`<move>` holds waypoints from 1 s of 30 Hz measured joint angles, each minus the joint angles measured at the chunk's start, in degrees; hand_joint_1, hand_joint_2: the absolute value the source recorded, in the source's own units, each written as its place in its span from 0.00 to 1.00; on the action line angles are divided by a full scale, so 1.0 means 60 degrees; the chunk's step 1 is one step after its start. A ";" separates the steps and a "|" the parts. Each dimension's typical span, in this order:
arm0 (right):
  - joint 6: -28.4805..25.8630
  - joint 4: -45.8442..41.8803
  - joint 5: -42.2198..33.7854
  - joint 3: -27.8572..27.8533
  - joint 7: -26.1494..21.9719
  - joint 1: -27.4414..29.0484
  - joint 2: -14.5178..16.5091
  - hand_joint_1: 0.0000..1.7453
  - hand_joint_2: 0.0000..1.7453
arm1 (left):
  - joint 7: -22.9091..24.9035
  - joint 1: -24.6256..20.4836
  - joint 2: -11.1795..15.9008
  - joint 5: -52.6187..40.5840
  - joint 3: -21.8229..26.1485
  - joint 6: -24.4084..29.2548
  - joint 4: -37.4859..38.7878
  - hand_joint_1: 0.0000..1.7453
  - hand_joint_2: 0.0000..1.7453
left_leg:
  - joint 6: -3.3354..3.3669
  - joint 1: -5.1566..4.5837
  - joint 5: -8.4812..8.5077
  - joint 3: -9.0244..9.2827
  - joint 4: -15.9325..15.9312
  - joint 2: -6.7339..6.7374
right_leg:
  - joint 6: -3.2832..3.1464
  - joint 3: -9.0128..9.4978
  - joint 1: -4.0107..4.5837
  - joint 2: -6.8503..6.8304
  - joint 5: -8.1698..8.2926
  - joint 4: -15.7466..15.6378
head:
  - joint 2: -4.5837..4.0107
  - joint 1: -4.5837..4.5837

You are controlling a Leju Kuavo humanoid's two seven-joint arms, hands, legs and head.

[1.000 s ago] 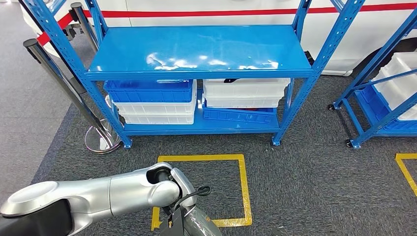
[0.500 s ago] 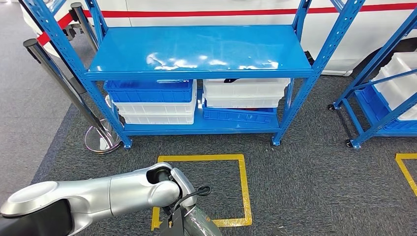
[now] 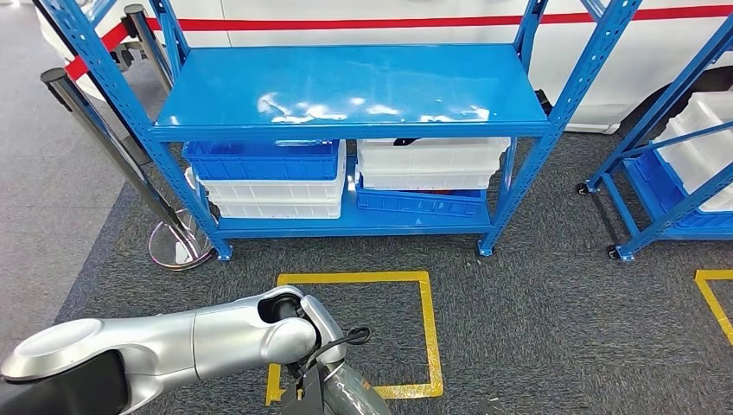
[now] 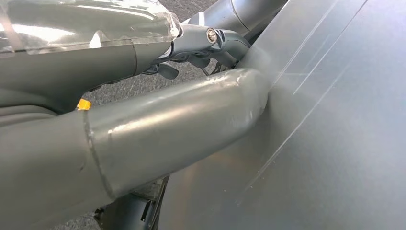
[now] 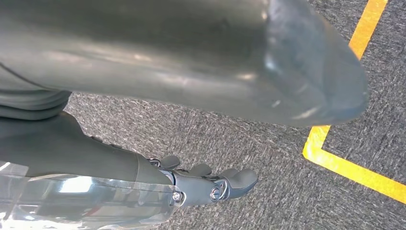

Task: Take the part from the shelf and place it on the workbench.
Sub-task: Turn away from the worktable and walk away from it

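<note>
Just changed: nothing; compared with a second ago, arms and shelf (image 3: 346,86) look the same.
Left hand (image 4: 158,129): low by the body, thick thumb against a flat grey surface; finger state unclear.
Right hand (image 5: 201,182): hanging over the carpet, fingers straight and apart from the thumb, holding nothing.
Part: not yet taken, probably the dark thing (image 3: 406,141) peeking from the white bin (image 3: 432,156) at the lower level's right end.
Meaning: the reach hasn't begun.
</note>
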 joint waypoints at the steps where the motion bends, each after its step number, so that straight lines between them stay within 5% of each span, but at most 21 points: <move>1: 0.0000 0.0000 0.0000 0.0000 0.0000 0.0000 0.0000 0.00 0.00 | -0.0002 0.0002 0.0000 0.0000 0.0000 0.0000 0.0000 0.00 0.00 | 0.0000 0.0000 0.0000 0.0000 0.0000 0.0000 | 0.0000 0.0000 0.0000 0.0000 0.0000 0.0000 | 0.0000 0.0000; 13: 0.0000 0.0000 0.0000 0.0000 0.0000 0.0000 0.0000 0.00 0.00 | -0.0017 0.0003 0.0000 0.0000 0.0000 0.0000 0.0000 0.00 0.00 | 0.0000 0.0000 0.0000 0.0000 0.0000 0.0000 | 0.0000 0.0000 0.0000 0.0000 0.0000 0.0000 | 0.0000 0.0000; 17: 0.0000 0.0000 0.0000 0.0000 0.0000 0.0000 0.0000 0.00 0.00 | -0.0017 0.0005 0.0000 0.0000 0.0000 0.0000 0.0000 0.00 1.00 | 0.0000 0.0000 0.0000 0.0000 0.0001 0.0000 | 0.0000 0.0000 0.0000 0.0000 0.0000 0.0000 | -0.0001 0.0001; 25: 0.0000 0.0000 0.0000 0.0000 0.0000 0.0000 0.0000 0.00 0.00 | -0.0020 -0.0013 -0.0004 0.0000 0.0003 0.0000 0.0007 0.00 1.00 | 0.0000 0.0000 0.0000 0.0000 0.0001 0.0000 | 0.0000 0.0000 0.0000 0.0000 0.0000 0.0000 | 0.0000 0.0000; 29: 0.0000 0.0000 0.0000 0.0000 0.0000 0.0000 0.0000 0.00 0.00 | -0.0021 -0.0013 -0.0004 0.0000 0.0004 0.0000 0.0007 0.00 0.00 | 0.0000 0.0000 0.0000 0.0000 0.0001 0.0000 | 0.0000 0.0000 0.0000 0.0000 0.0000 0.0000 | -0.0001 0.0000; 30: 0.0000 0.0000 0.0000 0.0000 0.0000 0.0000 0.0000 0.00 0.00 | -0.0021 -0.0013 -0.0004 0.0000 0.0004 0.0000 0.0007 0.00 0.00 | 0.0000 0.0000 0.0000 0.0000 0.0001 0.0000 | 0.0000 0.0000 0.0000 0.0000 0.0000 0.0000 | -0.0001 0.0000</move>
